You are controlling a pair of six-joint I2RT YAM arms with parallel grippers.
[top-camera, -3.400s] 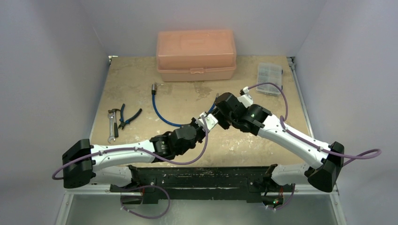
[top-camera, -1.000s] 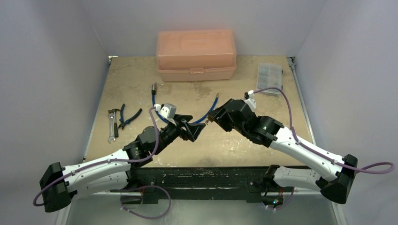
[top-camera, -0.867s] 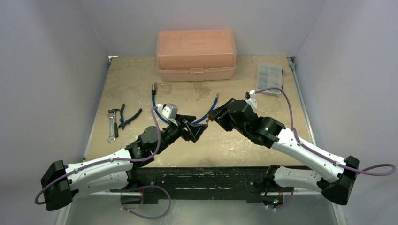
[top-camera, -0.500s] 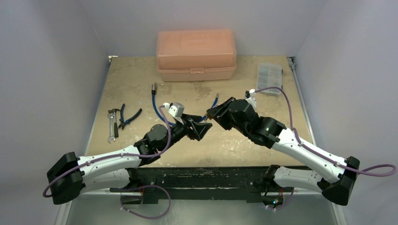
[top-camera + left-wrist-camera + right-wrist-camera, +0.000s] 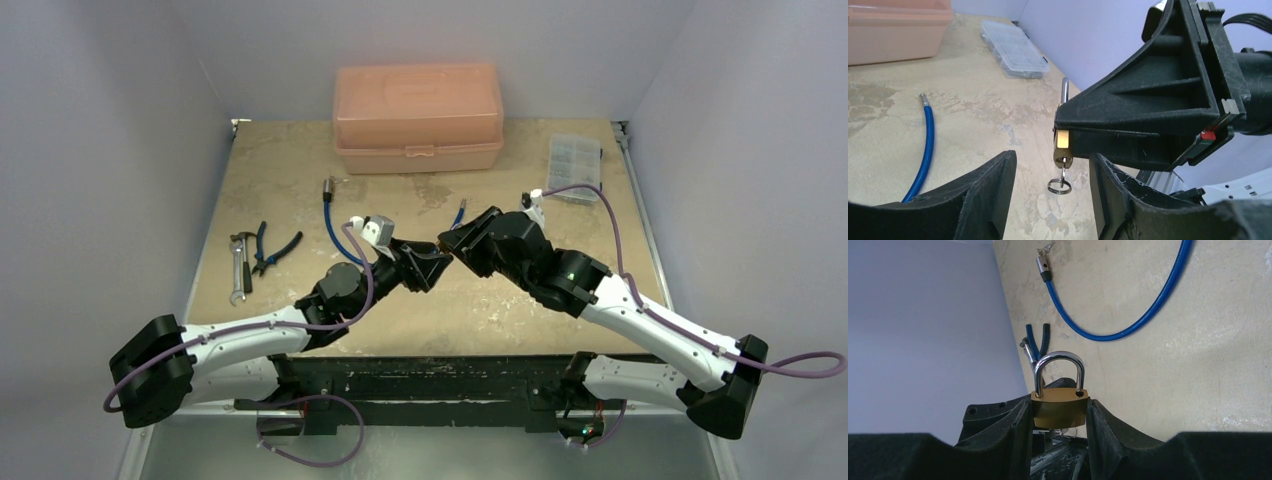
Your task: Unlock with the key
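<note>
Above tabletop, key in padlock hangs between left hand's fingers.

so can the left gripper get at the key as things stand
Probably yes: the key hangs below the brass padlock held by the right gripper, and the left gripper, open, faces it with nothing between.

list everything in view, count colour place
small brass padlock: one, brass, clamped in right hand
tiny silver metal key: one, silver, hanging under padlock
blue cable: one, blue, centre left
salmon plastic toolbox: one, salmon, far edge
clear plastic organiser box: one, clear, far right
blue-handled pliers: one, blue, left side
silver wrench: one, silver, beside pliers
beige table: one, beige, underneath
left hand: one, black, open astride key
right hand: one, black, shut on padlock
</note>
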